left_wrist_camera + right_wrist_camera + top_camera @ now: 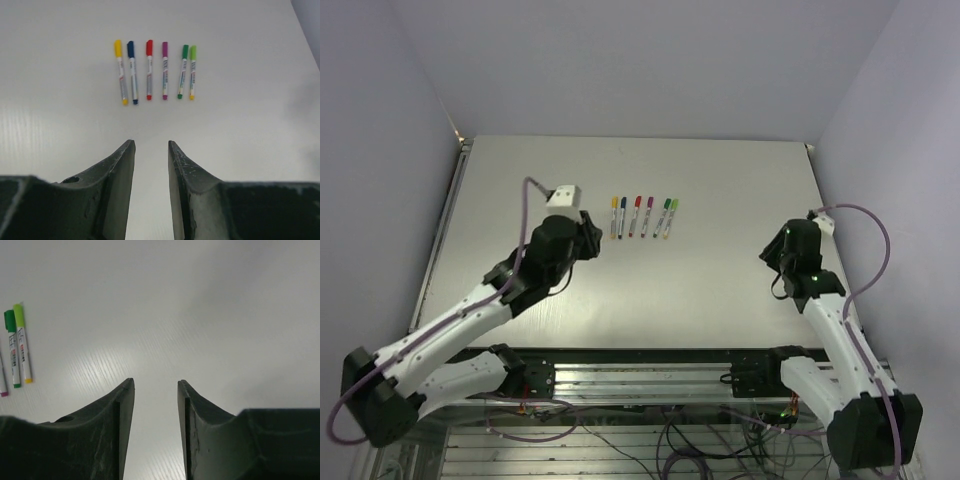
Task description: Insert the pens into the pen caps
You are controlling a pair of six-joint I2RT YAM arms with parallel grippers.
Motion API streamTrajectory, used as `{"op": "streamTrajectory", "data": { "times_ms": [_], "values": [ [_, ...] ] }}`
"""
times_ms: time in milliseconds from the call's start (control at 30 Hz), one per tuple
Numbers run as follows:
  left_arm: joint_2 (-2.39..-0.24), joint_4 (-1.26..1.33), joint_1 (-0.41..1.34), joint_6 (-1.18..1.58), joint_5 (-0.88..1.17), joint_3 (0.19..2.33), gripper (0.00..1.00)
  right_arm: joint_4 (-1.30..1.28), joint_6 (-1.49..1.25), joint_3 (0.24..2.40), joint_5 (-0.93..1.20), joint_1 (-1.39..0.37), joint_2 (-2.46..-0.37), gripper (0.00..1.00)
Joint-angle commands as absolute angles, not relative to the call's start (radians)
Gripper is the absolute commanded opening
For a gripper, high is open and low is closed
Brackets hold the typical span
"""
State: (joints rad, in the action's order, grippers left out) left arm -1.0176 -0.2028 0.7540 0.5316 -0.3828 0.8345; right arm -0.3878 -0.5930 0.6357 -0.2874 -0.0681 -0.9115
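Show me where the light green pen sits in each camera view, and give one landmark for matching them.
Top external: the light green pen is just above centre, at the right end of the row of six.
Left wrist: light green pen, upper middle, again rightmost in the row.
Right wrist: light green pen, near the left edge.
Shared landmark: the dark green pen, immediately left of it in all three.

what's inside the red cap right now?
The small red plastic cap sits on one end of a thin white-grey marker pen, so that end is inside it. The tip itself is covered and cannot be seen.
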Motion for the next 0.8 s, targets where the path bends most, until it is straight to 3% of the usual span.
{"op": "streamTrajectory", "data": {
  "times_ms": [0, 267, 767],
  "values": [
    [-0.859, -0.323, 0.747, 0.595, -0.483, 0.743, 0.42, -0.482, -0.605, 0.599, -0.274, -0.063, -0.804, 0.41],
    [-0.668, -0.486, 0.746, 0.636, -0.569, 0.703, 0.42, -0.521, -0.674, 0.563, -0.318, -0.064, -0.663, 0.52],
    [-0.544, -0.637, 0.747, 0.702, -0.635, 0.651, 0.42, -0.530, -0.677, 0.565, -0.348, -0.064, -0.682, 0.51]
  ]
}}
